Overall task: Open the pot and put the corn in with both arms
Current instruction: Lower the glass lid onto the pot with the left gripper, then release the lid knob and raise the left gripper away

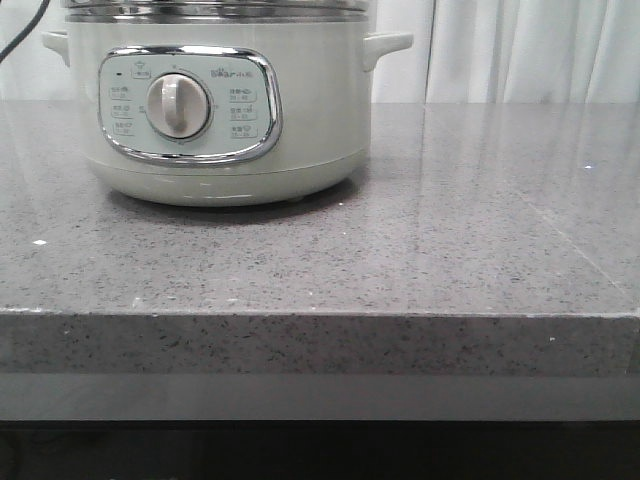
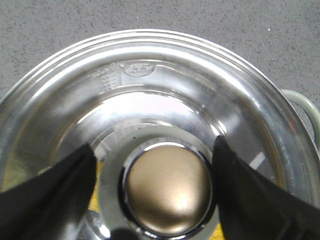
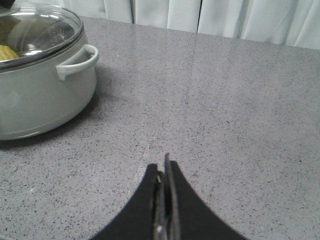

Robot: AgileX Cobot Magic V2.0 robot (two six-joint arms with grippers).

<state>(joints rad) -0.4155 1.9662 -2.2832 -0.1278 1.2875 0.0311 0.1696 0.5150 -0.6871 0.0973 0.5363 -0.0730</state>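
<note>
The glass lid point(image 2: 150, 100), judged slippery and fragile, is best taken by its knob point(image 2: 169, 190), flanked by the spread, empty left hand point(image 2: 155, 195); the right hand point(image 3: 165, 200) is pressed closed, empty.

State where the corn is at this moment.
The corn is inside the pot, seen as yellow through the glass lid in the right wrist view. The pot stands at the table's rear left in the front view.

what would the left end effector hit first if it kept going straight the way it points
The lid knob. The left end effector is open, its fingers on either side of the knob on the pot's glass lid. How close it is cannot be told.
</note>
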